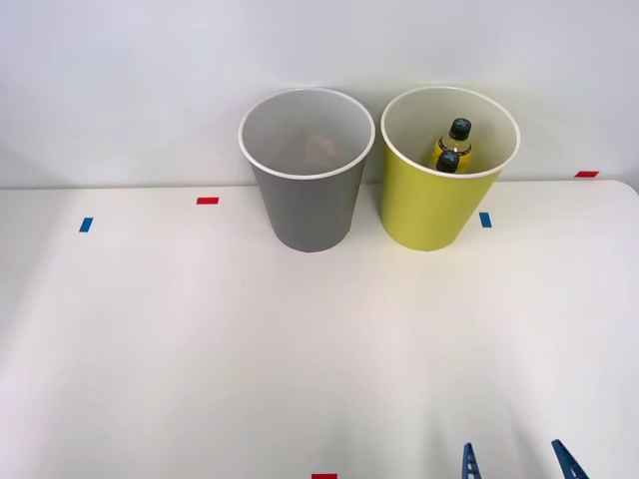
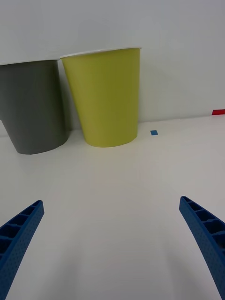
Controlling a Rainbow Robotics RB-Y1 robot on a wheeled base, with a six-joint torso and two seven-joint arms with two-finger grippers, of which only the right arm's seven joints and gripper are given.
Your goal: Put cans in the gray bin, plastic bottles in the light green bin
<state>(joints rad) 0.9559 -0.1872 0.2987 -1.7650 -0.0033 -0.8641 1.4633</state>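
**A:** What sits on the worktop (image 1: 200, 339)?

**B:** A smooth, matte white worktop carries two round, tapered bins, standing upright side by side at its far edge against a plain pale wall. The gray bin (image 1: 308, 195) is on the left and the light green bin (image 1: 431, 205) on the right. They stand just beside each other with a narrow gap between them. Both have a thin white rim and a pale inside, and they look the same size.

**A:** Where are the plastic bottles?

**B:** Two plastic bottles (image 1: 454, 148) stand inside the light green bin. Each has a black screw cap; the farther one shows yellow contents below the cap. The nearer one is mostly hidden by the bin's wall, so its colour cannot be told. Something pale brownish lies deep in the gray bin, too faint to identify.

**A:** And the tool?

**B:** The right tool (image 1: 517, 461) is at the near edge of the worktop, right of centre, well apart from both bins. Its two blue, ribbed fingers (image 2: 21, 232) are spread wide with nothing between them. The bins lie far ahead of it, the green one more directly in line.

**A:** Anything else?

**B:** Small flat tape marks on the worktop: three red (image 1: 207, 201) and two blue (image 1: 86, 225).
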